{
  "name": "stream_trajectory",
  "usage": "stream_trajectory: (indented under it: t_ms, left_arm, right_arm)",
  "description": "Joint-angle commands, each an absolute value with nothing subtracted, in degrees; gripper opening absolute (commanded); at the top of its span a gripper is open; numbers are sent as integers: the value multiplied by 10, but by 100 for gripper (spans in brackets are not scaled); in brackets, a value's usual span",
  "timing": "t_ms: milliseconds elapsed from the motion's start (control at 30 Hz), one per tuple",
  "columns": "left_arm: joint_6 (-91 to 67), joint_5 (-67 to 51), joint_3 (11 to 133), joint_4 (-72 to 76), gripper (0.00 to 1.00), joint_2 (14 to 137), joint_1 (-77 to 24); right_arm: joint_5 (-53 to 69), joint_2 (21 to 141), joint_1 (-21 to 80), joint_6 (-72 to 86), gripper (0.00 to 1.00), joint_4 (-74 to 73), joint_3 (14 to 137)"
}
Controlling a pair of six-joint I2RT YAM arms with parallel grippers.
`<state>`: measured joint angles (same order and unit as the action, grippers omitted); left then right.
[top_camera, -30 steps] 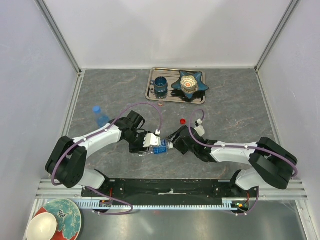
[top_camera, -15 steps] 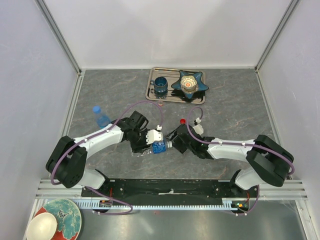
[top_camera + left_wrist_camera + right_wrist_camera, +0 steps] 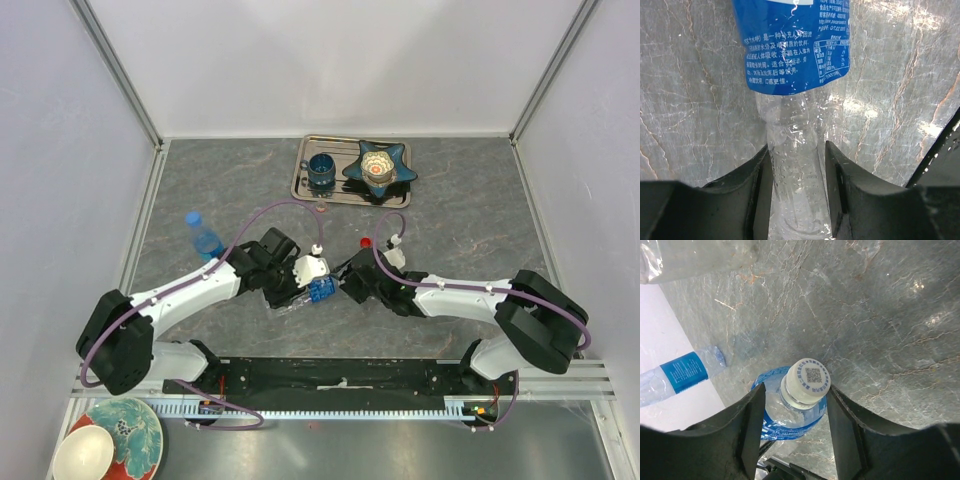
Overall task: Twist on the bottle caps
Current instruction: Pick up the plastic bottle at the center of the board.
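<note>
A clear bottle with a blue label [image 3: 321,290] is held off the table between the two arms. My left gripper [image 3: 303,290] is shut on its clear lower body [image 3: 796,165], and both fingers press its sides. A white cap [image 3: 807,376] sits on the bottle's neck. My right gripper [image 3: 795,390] stands open astride the cap: the right finger touches it and the left finger is a little apart. In the top view the right gripper [image 3: 342,284] meets the bottle's neck end. A red cap [image 3: 366,242] lies on the table behind it. A second bottle [image 3: 204,236] with a blue cap stands at the left.
A metal tray [image 3: 302,180] at the back holds a dark blue cup [image 3: 321,171] and a star-shaped dish [image 3: 378,165]. A patterned plate [image 3: 130,430] and a white bowl [image 3: 82,452] sit at the near left, below the rail. White walls enclose the table.
The left arm has turned the bottle slightly. The right gripper has stayed at the bottle's neck. Both grippers' jaws have narrowed.
</note>
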<state>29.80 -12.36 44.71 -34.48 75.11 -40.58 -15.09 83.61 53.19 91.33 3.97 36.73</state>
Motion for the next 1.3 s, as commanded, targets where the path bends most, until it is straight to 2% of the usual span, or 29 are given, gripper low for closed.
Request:
stream_trajectory:
  t_ms: [0,200,400,467,500,533,567,633,667,767,967,1067,1200,1267]
  left_arm:
    - [258,-145,448,-329,45,728,-425]
    - [240,-156,452,-336,45,721,-438]
    - [207,-169,472,-345,46,712,-454]
    - [194,-178,482,-350,49,712,-458]
    - [189,-182,486,-357,54,711,-459]
    - [184,-193,492,-361,76,708,-459]
    - [175,-198,503,-366,87,707,-459]
    - [167,-205,513,-380,99,696,-459]
    - [159,-205,525,-388,99,694,-458]
    - [156,-201,560,-426,99,686,-459]
    - [173,-153,712,-527,99,650,-457]
    - [187,-106,812,-551,99,629,-457]
    - [183,-31,896,-521,99,576,-455]
    - [170,21,905,-471,99,529,-454]
  right_arm:
    - [-156,838,536,923,55,47,388]
    - [-156,862,537,915,44,52,392]
    - [-155,882,541,908,38,55,399]
    - [-160,886,542,902,31,55,403]
    - [-163,889,545,899,28,55,404]
    - [-165,889,545,894,25,54,404]
    - [-171,888,546,890,19,54,404]
    - [-179,885,547,882,12,51,404]
    - [-191,882,548,875,6,48,404]
    - [-214,868,553,842,0,33,410]
    - [-286,826,574,757,0,26,430]
    - [-312,796,597,679,0,82,435]
    - [-315,767,639,531,0,200,471]
    - [-297,784,654,433,0,201,515]
